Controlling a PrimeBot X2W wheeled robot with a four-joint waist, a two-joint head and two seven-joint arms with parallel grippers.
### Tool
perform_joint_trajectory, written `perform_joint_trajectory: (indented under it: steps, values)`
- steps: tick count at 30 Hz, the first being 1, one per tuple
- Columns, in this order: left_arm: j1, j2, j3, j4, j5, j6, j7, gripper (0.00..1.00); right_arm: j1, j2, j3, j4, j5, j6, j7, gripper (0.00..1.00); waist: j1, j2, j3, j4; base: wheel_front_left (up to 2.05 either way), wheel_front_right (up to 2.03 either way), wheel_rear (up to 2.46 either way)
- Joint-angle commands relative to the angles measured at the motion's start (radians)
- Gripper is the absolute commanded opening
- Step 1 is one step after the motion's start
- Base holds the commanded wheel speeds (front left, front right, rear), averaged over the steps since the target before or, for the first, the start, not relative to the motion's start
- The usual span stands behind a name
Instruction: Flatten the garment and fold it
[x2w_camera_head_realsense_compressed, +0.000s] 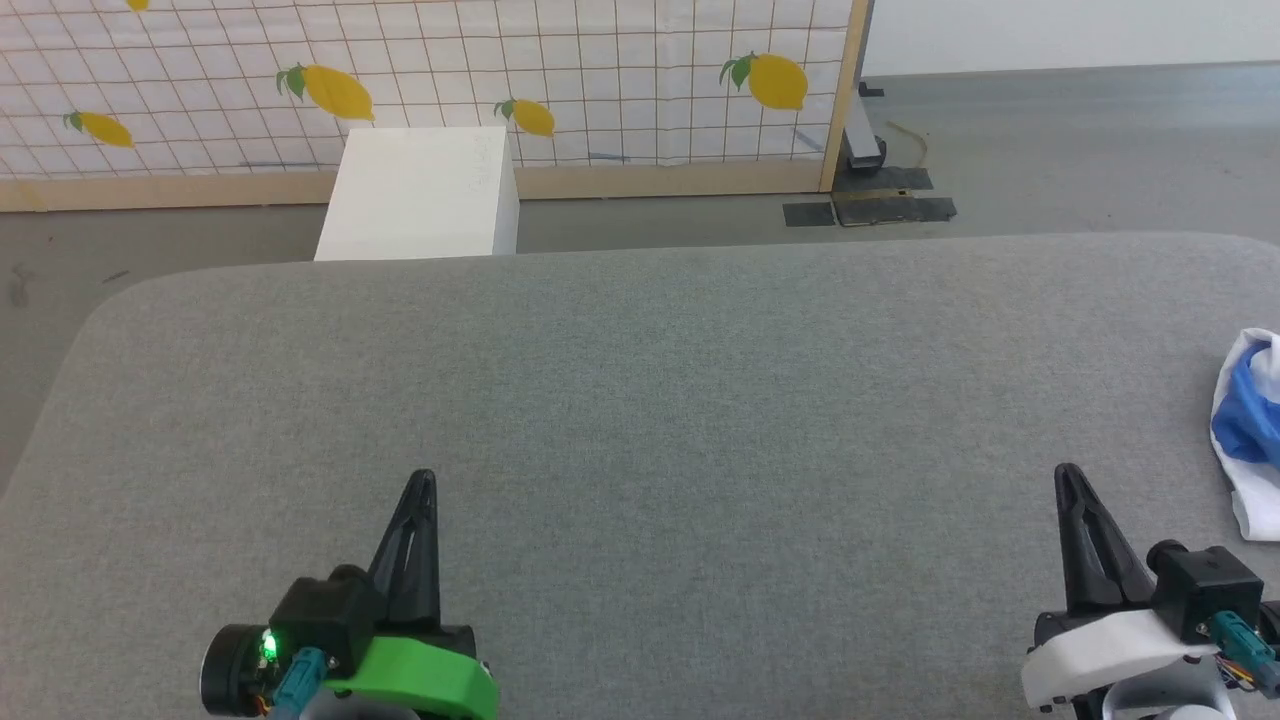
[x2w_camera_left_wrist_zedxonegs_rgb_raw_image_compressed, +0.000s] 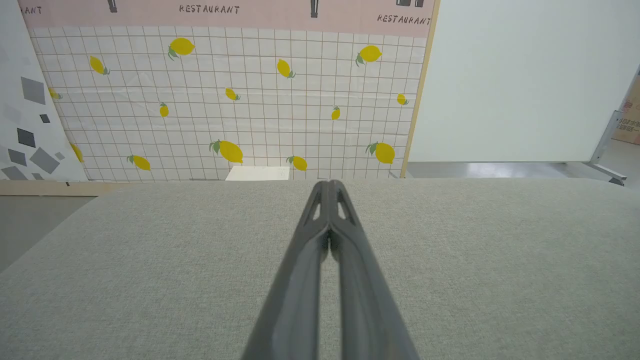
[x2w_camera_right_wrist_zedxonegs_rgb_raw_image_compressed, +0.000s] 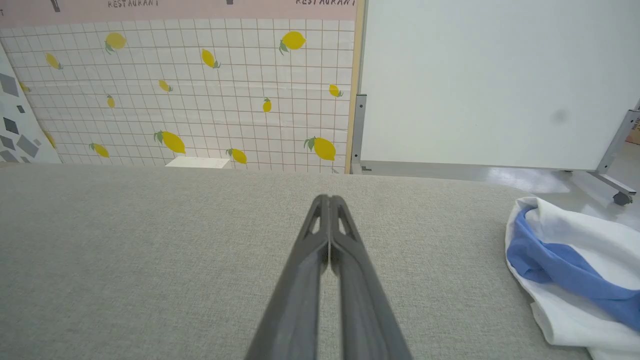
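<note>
Both grippers have their two long dark fingers pressed together into one narrow point. The left gripper (x2w_camera_head_realsense_compressed: 424, 480), with a green plastic shell at its wrist, is at the lower left of the head view, and its fingers point away from the robot over the grey fabric-covered table (x2w_camera_head_realsense_compressed: 640, 380). The right gripper (x2w_camera_head_realsense_compressed: 1068, 474), with a white shell at its wrist, is at the lower right in the same manner. The fingertips do not touch the table but hang well above it.

The soft white garment with bright blue parts (x2w_camera_head_realsense_compressed: 1250, 440) lies crumpled in a heap at the right edge of the table, cut by the border of the head view. It is near the right gripper, on its right side, but apart from it, and well apart from the left gripper. In the right wrist view a blue band runs across the white cloth.

Behind the table a white rectangular box (x2w_camera_head_realsense_compressed: 420, 195) stands on the grey floor (x2w_camera_head_realsense_compressed: 1050, 150), before a white tiled panel printed with yellow lemons (x2w_camera_head_realsense_compressed: 560, 60).
</note>
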Motion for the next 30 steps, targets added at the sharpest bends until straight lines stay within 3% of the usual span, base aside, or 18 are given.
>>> perform_joint_trajectory:
  steps: [1,30]
  values:
    - [-0.011,-0.003,0.007,0.003,0.017,0.000,0.007,0.00,-0.005,0.000,0.006,-0.008,-0.001,0.000,0.006,0.00,0.0001,0.0000,0.000,0.000,0.00,0.00,0.00]
    - [-0.027,-0.007,0.040,0.012,0.050,0.000,0.065,0.00,-0.013,0.001,0.037,-0.040,-0.004,-0.001,0.064,0.00,0.0001,0.0000,-0.004,0.003,0.00,0.00,0.00]
